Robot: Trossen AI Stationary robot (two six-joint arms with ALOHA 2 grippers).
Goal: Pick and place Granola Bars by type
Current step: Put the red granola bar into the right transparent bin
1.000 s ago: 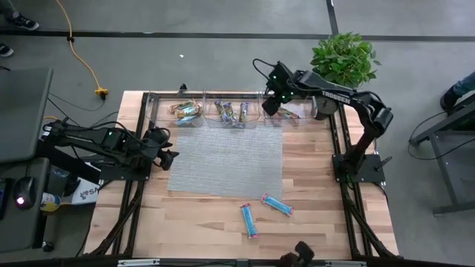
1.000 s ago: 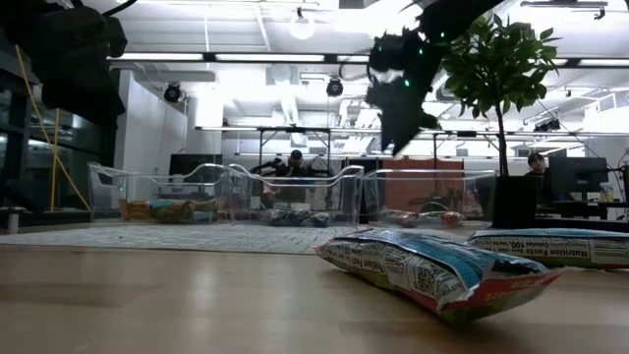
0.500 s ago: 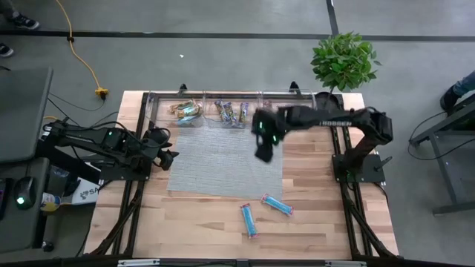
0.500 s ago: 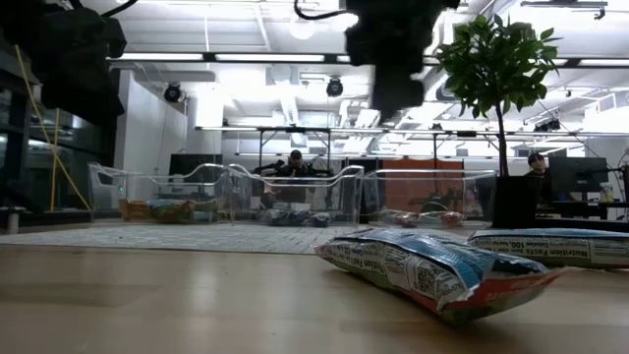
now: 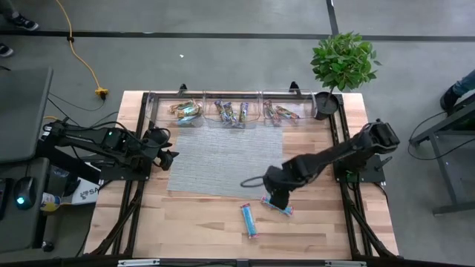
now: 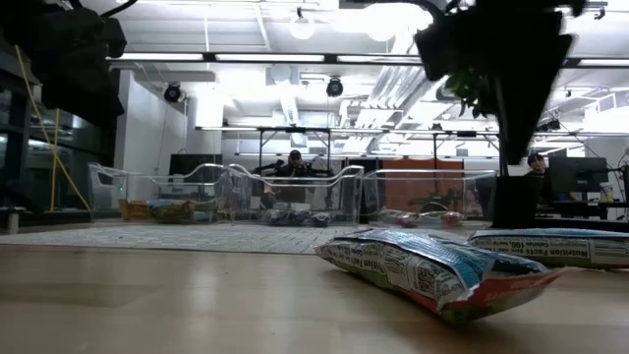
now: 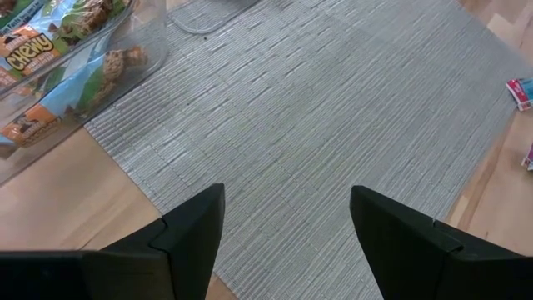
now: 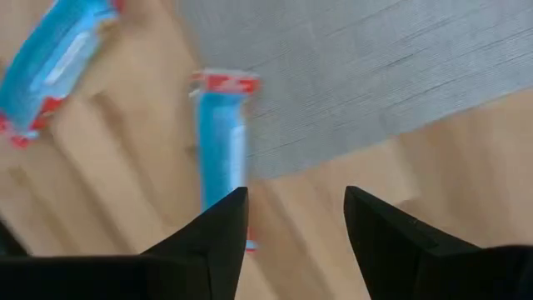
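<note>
The right gripper (image 5: 277, 199), fingers apart and empty, is hovering over a bright light-blue wrapped granola bar with pink ends (image 5: 276, 205) at five o'clock on the wooden table (image 5: 208, 222). It is looking light, crinkly and slippery, so gripping across its narrow middle seems best. The left gripper (image 5: 168, 158), also apart, is waiting at nine o'clock.

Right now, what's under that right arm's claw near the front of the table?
A blue bar lies on the wood, partly covered by the open right end effector. A second blue bar lies beside it, uncovered.
</note>
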